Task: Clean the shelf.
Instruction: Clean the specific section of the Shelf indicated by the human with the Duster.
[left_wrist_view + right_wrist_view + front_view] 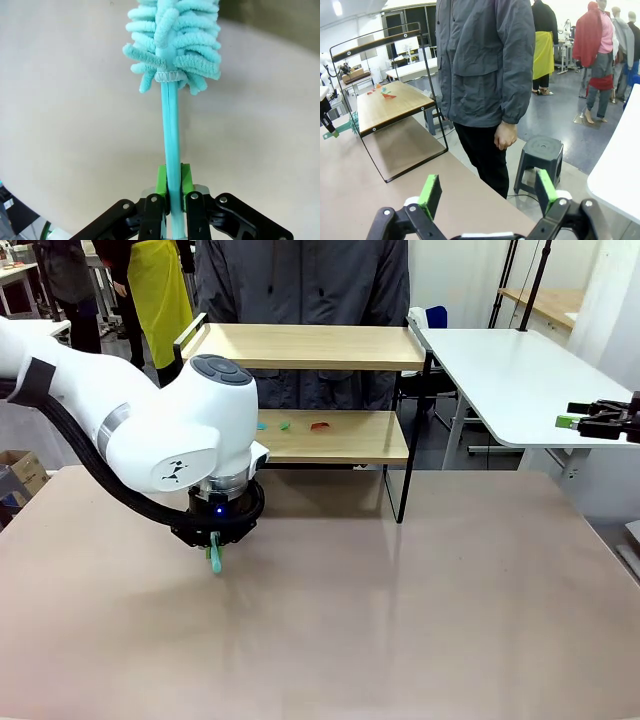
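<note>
The shelf (320, 346) stands at the table's far side, two wooden boards in a thin black frame. Small teal, green and red scraps (287, 425) lie on its lower board. My left gripper (214, 542) points down at the table in front of the shelf, shut on the handle of a turquoise duster (215, 560). In the left wrist view the green pads (161, 180) clamp the thin handle, and the fluffy duster (175, 40) head hangs over the bare tabletop. My right gripper (578, 422) hovers open at the far right. The right wrist view shows the shelf (390, 107) side-on, the right gripper (487, 192) holding nothing.
A person in a grey jacket (300, 280) stands right behind the shelf. A white side table (500, 370) stands apart from the shelf on the right. A dark stool (542, 150) stands on the floor beside the person. The brown tabletop (400, 600) stretches wide in front.
</note>
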Robot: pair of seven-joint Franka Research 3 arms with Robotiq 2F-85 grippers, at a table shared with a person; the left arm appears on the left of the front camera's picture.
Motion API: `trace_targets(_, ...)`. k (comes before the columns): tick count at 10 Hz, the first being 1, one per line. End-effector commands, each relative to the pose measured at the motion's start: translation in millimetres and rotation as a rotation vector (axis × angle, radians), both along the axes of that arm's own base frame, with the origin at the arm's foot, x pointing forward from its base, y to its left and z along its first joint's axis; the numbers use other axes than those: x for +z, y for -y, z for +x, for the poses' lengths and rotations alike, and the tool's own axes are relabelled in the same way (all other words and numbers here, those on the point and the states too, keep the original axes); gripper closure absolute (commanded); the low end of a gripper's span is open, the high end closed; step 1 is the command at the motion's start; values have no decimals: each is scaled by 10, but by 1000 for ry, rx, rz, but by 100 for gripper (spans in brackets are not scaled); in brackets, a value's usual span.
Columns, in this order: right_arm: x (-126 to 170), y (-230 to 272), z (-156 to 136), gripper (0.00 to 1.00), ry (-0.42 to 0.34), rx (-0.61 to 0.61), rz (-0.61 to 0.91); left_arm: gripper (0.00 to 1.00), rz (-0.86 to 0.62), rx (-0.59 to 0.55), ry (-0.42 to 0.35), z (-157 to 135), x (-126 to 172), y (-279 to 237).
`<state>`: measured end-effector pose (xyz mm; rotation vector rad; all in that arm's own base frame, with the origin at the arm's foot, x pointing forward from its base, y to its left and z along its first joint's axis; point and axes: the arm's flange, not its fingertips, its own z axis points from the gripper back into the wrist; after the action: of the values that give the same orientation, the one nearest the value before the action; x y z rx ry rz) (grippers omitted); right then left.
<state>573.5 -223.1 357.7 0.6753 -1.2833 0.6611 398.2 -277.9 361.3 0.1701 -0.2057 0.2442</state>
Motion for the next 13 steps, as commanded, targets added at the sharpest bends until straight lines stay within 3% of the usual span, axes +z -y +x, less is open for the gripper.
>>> trace_targets(1, 23, -24, -6, 0, 2, 1, -2, 87, 5, 11, -16, 33, -56, -31)
trace_targets(4, 23, -24, -6, 0, 2, 1, -2, 87, -1, -6, -2, -2, -9, 32)
trace_targets(5, 23, -24, -6, 0, 2, 1, -2, 87, -77, -33, 43, -30, 122, 5)
trace_targets(7, 23, -24, -6, 0, 2, 1, -2, 87, -172, -105, 61, -135, 306, -95)
trace_targets(13, 23, -24, -6, 0, 2, 1, -2, 87, -372, -452, 29, -468, 665, -339)
